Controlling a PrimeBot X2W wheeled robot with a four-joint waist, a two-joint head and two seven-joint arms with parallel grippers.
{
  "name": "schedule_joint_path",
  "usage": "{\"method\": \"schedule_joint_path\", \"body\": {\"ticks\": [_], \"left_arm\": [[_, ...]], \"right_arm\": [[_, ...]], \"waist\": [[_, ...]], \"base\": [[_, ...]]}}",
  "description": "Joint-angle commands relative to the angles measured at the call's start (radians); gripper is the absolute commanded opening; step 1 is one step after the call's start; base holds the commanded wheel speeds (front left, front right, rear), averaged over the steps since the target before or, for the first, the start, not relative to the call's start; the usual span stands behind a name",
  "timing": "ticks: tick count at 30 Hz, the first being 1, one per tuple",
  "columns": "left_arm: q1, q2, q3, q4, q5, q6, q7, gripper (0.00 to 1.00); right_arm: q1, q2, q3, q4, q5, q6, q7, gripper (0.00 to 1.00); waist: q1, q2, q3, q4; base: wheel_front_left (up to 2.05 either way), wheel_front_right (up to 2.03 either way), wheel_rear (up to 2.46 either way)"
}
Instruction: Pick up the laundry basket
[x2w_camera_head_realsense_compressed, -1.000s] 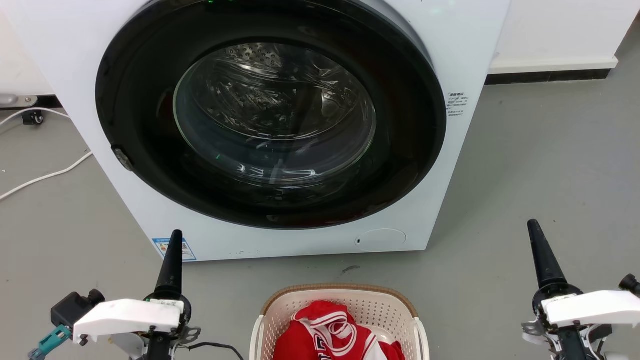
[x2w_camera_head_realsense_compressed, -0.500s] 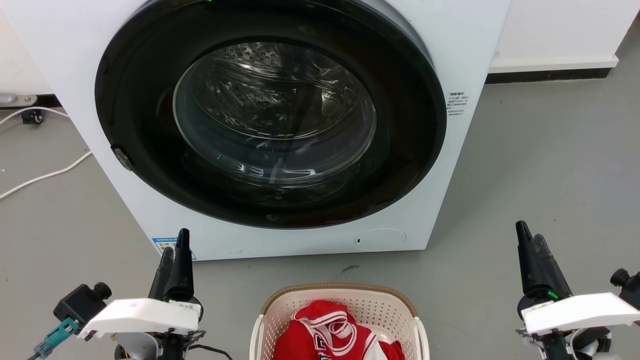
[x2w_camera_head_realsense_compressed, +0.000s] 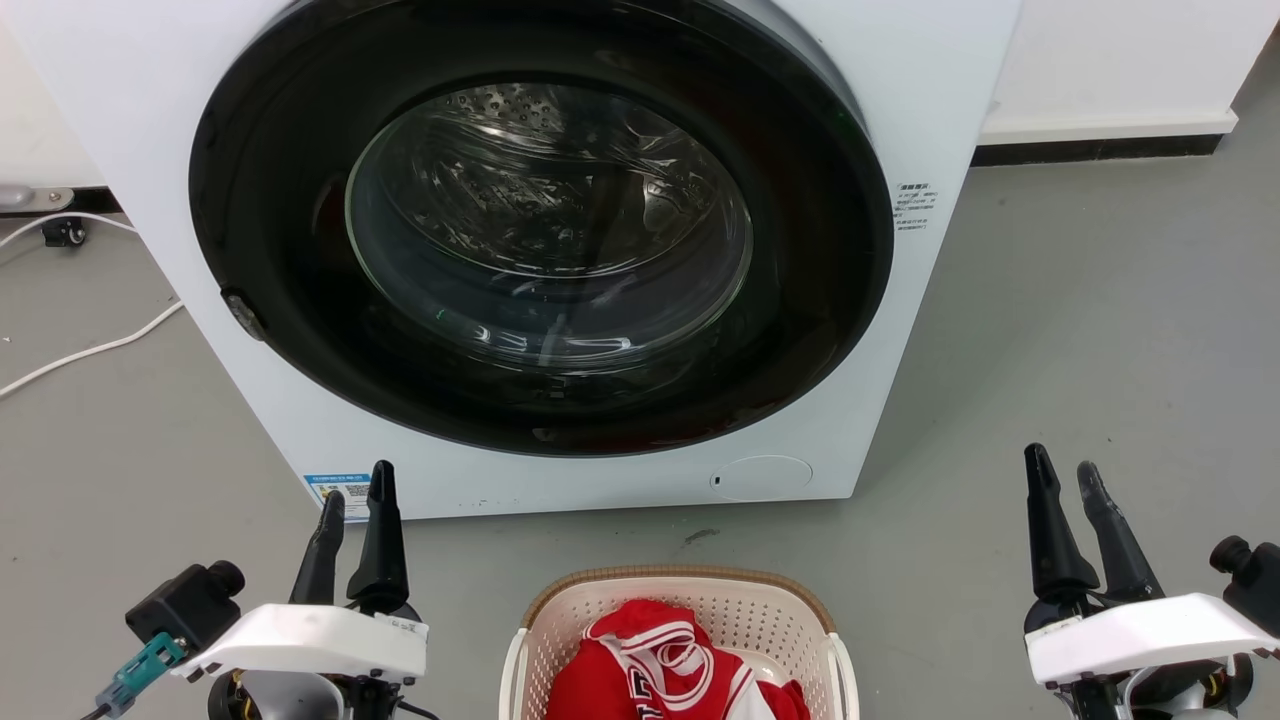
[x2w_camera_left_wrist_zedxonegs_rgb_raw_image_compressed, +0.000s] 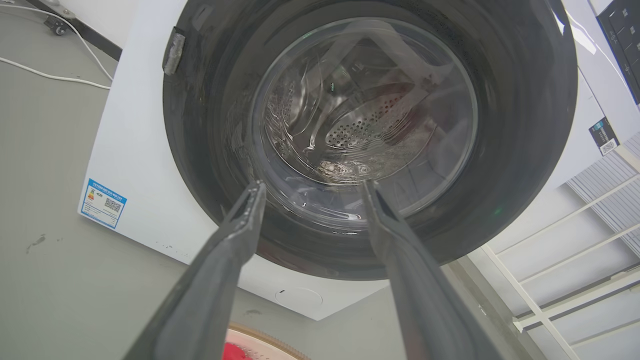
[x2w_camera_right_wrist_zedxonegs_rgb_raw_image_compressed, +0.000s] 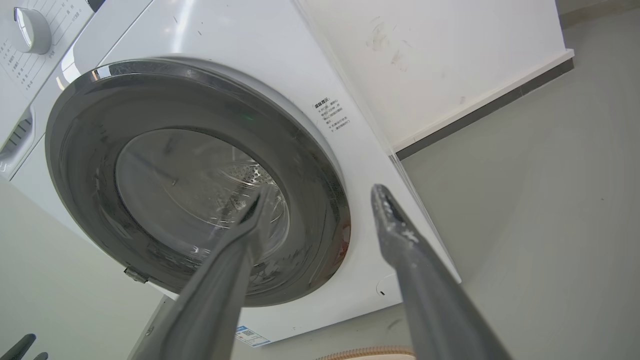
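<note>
The laundry basket (x2w_camera_head_realsense_compressed: 680, 574) sits on the grey floor (x2w_camera_head_realsense_compressed: 1100, 330) just in front of the washing machine (x2w_camera_head_realsense_compressed: 930, 90), at the bottom middle of the head view. The frame edge cuts off its near half, so only the far tan rim, some perforated wall and the tops of its side walls show. A red and white garment (x2w_camera_head_realsense_compressed: 660, 670) lies inside, also cropped, and its shape cannot be made out. The left claw (x2w_camera_head_realsense_compressed: 357, 485) stands off the basket's left side and the right claw (x2w_camera_head_realsense_compressed: 1060, 462) well off its right. Neither touches the basket. Each has its two dark fingers parted by a modest gap and holds nothing. One left finger covers part of the blue label (x2w_camera_head_realsense_compressed: 345, 487) low on the machine front. The left wrist view looks between its fingers (x2w_camera_left_wrist_zedxonegs_rgb_raw_image_compressed: 235, 240) into the glass door (x2w_camera_left_wrist_zedxonegs_rgb_raw_image_compressed: 360, 115) and catches a sliver of rim and red cloth at its bottom edge. It also shows the label whole. The right wrist view shows a control dial (x2w_camera_right_wrist_zedxonegs_rgb_raw_image_compressed: 31, 30) at the machine's top, which the head view crops away, and a strip of tan rim (x2w_camera_right_wrist_zedxonegs_rgb_raw_image_compressed: 370, 352). A second ago each claw's fingers were also open, but seen edge-on; the claws have since turned, and both claws have shifted slightly inward. The basket and machine are unmoved.
</note>
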Motion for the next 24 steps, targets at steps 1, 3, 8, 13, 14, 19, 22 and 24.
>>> {"method": "schedule_joint_path", "body": {"ticks": [1, 3, 8, 13, 14, 19, 22, 24], "left_arm": [[0.0, 0.003, -0.004, -0.018, 0.04, 0.004, -0.011, 1.0], [0.001, 0.003, -0.006, -0.018, 0.054, 0.005, -0.014, 1.0], [0.006, 0.004, -0.016, -0.019, 0.132, 0.009, -0.031, 1.0], [0.011, 0.004, -0.02, -0.02, 0.177, 0.013, -0.042, 1.0], [0.011, 0.004, -0.021, -0.021, 0.188, 0.014, -0.046, 1.0], [0.016, 0.004, -0.027, -0.021, 0.241, 0.017, -0.057, 1.0], [0.019, 0.004, -0.033, -0.02, 0.273, 0.021, -0.066, 1.0], [0.021, 0.004, -0.035, -0.02, 0.294, 0.024, -0.07, 1.0]], "right_arm": [[-0.004, -0.004, 0.004, -0.023, -0.04, 0.0, -0.012, 1.0], [-0.002, -0.004, 0.004, -0.026, -0.055, 0.0, -0.016, 1.0], [0.009, -0.004, 0.01, -0.033, -0.132, 0.0, -0.033, 1.0], [0.015, -0.005, 0.013, -0.037, -0.181, 0.0, -0.044, 1.0], [0.016, -0.005, 0.014, -0.039, -0.192, 0.0, -0.047, 1.0], [0.025, -0.005, 0.02, -0.043, -0.244, 0.0, -0.06, 1.0], [0.03, -0.005, 0.02, -0.045, -0.272, 0.0, -0.067, 1.0], [0.033, -0.005, 0.022, -0.047, -0.294, 0.0, -0.072, 1.0]], "waist": [[0.0, 0.0, 0.0, 0.0], [0.0, 0.0, 0.001, 0.001], [0.0, 0.0, 0.002, 0.001], [0.0, 0.0, 0.003, 0.001], [0.0, 0.0, 0.003, 0.001], [0.0, 0.0, 0.004, 0.001], [0.0, 0.0, 0.004, 0.002], [0.0, 0.0, 0.004, 0.001]], "base": [[0.0, 0.0, 0.0], [0.0, 0.0, 0.0], [0.0, 0.0, 0.0], [0.0, 0.0, 0.0], [0.0, 0.0, 0.0], [0.0, 0.0, 0.0], [0.0, 0.0, 0.0], [0.0, 0.0, 0.0]]}}
